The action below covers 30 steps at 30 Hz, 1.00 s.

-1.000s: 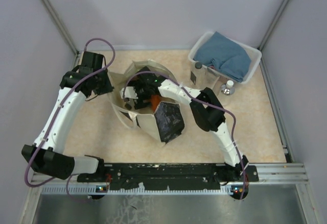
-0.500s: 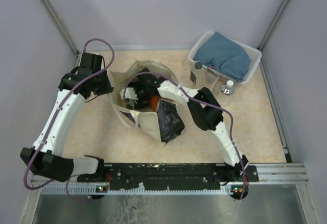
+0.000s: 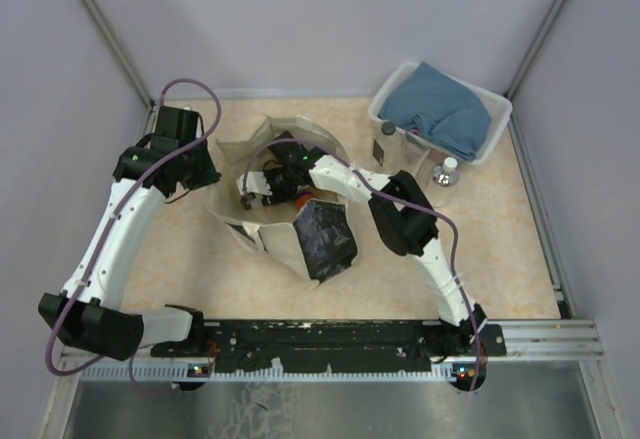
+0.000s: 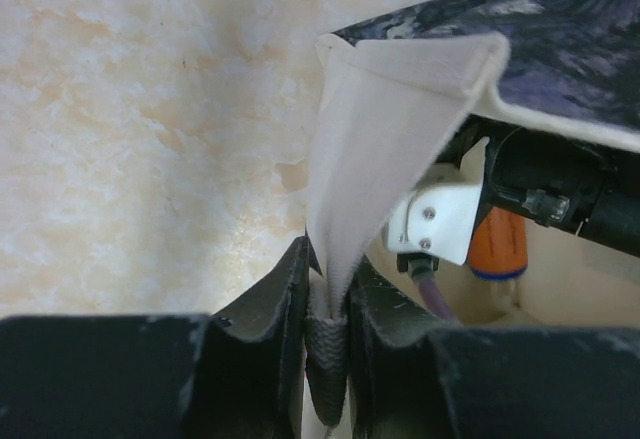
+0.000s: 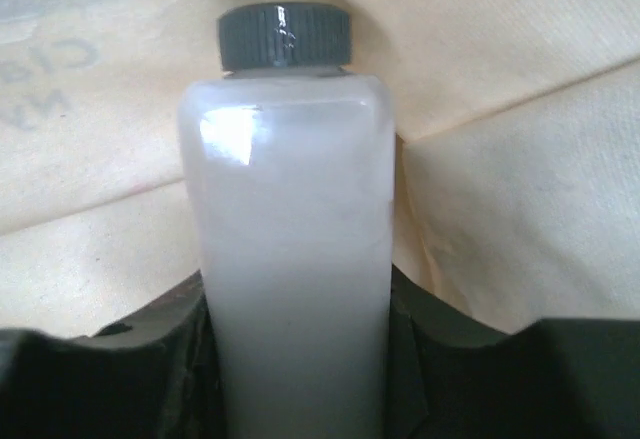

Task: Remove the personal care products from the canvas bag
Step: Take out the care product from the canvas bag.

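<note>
The canvas bag (image 3: 280, 243) stands open in the middle of the table, its dark printed panel facing the near side. My left gripper (image 3: 205, 173) is at the bag's left rim. In the left wrist view this gripper (image 4: 328, 289) is shut on the bag's cream edge and woven strap (image 4: 385, 129). My right gripper (image 3: 256, 189) reaches down inside the bag. In the right wrist view it (image 5: 295, 359) is shut on a pale bottle with a black ribbed cap (image 5: 290, 239), both fingers against its sides. An orange bottle (image 4: 497, 244) shows inside the bag beside the right arm.
A white plastic basket (image 3: 497, 117) holding a blue cloth (image 3: 440, 109) stands at the back right. A small bottle with a white cap (image 3: 446, 171) stands on the table in front of it. A dark-capped bottle (image 3: 385, 143) stands at the basket's left corner.
The right gripper's jaws have closed from wide open onto the pale bottle. The bag's front panel has shifted a little. The left gripper keeps its hold on the rim.
</note>
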Motion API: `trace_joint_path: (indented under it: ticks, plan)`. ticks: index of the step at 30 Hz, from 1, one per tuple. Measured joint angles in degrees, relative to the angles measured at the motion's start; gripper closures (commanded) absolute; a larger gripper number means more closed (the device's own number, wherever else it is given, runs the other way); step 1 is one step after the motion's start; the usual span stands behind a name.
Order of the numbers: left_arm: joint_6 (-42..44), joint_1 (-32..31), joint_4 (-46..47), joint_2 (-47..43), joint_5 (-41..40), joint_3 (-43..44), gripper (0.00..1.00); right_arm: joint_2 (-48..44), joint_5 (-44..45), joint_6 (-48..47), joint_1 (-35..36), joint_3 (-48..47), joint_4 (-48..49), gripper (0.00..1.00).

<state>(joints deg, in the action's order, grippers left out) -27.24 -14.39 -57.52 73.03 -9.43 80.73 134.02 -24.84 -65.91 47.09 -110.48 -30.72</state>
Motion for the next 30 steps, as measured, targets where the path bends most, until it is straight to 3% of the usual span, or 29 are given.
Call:
trace_joint_path:
  ticks: [6, 7, 9, 18, 25, 30]
  plan:
    - [-0.20, 0.04, 0.09, -0.13, -0.15, -0.37, 0.76, 0.00, 1.07, 4.59, 0.13, 0.11, 0.39, 0.70]
    - [-0.20, 0.04, 0.09, -0.13, -0.15, -0.39, 0.77, 0.07, 1.55, 5.35, 0.24, 0.00, 0.50, 0.75]
    - [-0.17, 0.04, 0.09, -0.13, -0.15, -0.44, 0.77, 0.26, 2.32, 6.80, 0.39, -0.35, 0.46, 1.00]
    - [0.09, 0.04, 0.09, -0.26, -0.39, -0.42, 0.77, 0.74, 2.58, 12.28, 0.42, -2.54, -2.14, 1.00]
    - [0.09, 0.04, 0.09, -1.66, -0.42, -0.42, 0.77, -0.04, 0.90, 24.26, -0.11, -2.75, -2.89, 1.00]
    - [0.07, 0.02, 0.07, -2.86, -0.37, -0.44, 0.77, -4.63, -2.29, 34.84, -0.50, 4.26, 1.18, 1.00]
